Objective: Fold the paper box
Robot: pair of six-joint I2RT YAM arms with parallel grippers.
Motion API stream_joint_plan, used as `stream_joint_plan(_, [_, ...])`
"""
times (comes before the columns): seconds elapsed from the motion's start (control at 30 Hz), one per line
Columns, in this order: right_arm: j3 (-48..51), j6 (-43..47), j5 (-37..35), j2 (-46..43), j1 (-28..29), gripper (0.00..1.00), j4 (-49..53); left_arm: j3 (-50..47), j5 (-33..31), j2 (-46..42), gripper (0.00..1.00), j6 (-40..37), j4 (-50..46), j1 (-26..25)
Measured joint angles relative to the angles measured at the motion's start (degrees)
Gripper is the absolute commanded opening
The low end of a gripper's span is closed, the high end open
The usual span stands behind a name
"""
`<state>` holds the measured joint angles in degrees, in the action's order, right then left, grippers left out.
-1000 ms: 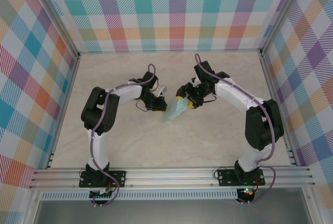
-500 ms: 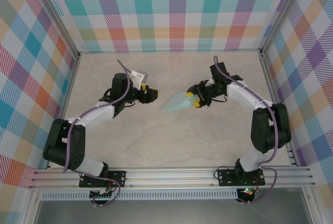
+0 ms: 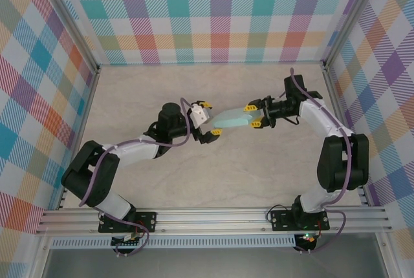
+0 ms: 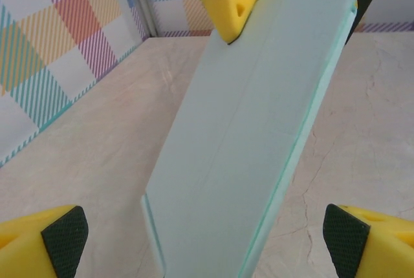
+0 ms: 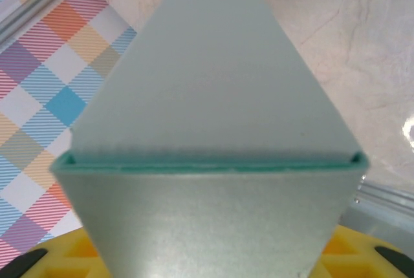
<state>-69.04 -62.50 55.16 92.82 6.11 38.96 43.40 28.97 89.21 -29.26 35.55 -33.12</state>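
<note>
regrasp step: r gripper point(image 3: 253, 115) was clamped on the flattened paper box point(image 3: 233, 119); l gripper point(image 3: 211, 119), at its 9 o'clock, gaped wide astride the free end. next, prob: l must close squarely.

The top external view looks down from above and behind, far enough back to take in the whole table point(image 3: 213, 181), its plaid walls point(image 3: 220, 13) and both arms. The left wrist view sits low behind the left gripper point(image 4: 206, 239) and faces right along the box point(image 4: 259, 116), very near it. The right wrist view sits behind the right gripper point(image 5: 207, 262) and faces left, nearer still to the box point(image 5: 213, 97). All three views share the box, the table and the walls.
</note>
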Motion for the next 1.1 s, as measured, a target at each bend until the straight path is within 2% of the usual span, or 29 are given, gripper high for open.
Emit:
stream_joint_plan(0.17, [0.24,-0.07,1.14,1.16,0.04,0.45,0.42,1.36,-1.68,2.14,0.85,-5.68,-2.67,-1.77])
stream_joint_plan(0.43, [2.10,-0.94,1.77,1.27,1.53,0.46,-0.79,2.34,-4.66,2.95,0.78,-13.51,-4.39,-5.44])
stream_joint_plan(0.5, [2.08,-0.98,1.68,1.38,2.36,0.46,-0.79,2.58,-5.33,3.23,0.73,-15.19,-5.38,-6.05])
stream_joint_plan(0.6, [2.08,-1.16,1.18,1.97,2.89,0.46,-0.98,2.62,-6.49,3.54,0.60,-16.74,-5.73,-6.45])
stream_joint_plan(0.7, [2.08,-1.62,0.81,2.29,3.13,0.46,-1.62,2.75,-7.52,3.74,0.55,-17.35,-5.88,-6.56])
stream_joint_plan(0.83, [2.29,-3.13,0.55,2.27,3.45,0.46,-3.34,2.75,-8.48,3.72,0.54,-18.01,-6.51,-6.60])
stream_joint_plan(0.97, [2.99,-4.48,0.42,2.23,3.89,0.58,-4.11,2.75,-8.98,3.54,0.52,-18.43,-7.89,-6.60])
stream_joint_plan(1.07, [3.41,-4.37,0.39,2.08,4.13,0.72,-4.17,2.97,-9.20,2.89,0.49,-18.40,-10.86,-6.60])
stream_joint_plan(1.1, [3.50,-4.24,0.35,2.03,4.13,0.73,-4.11,3.52,-9.16,2.67,0.48,-18.40,-12.96,-6.60])
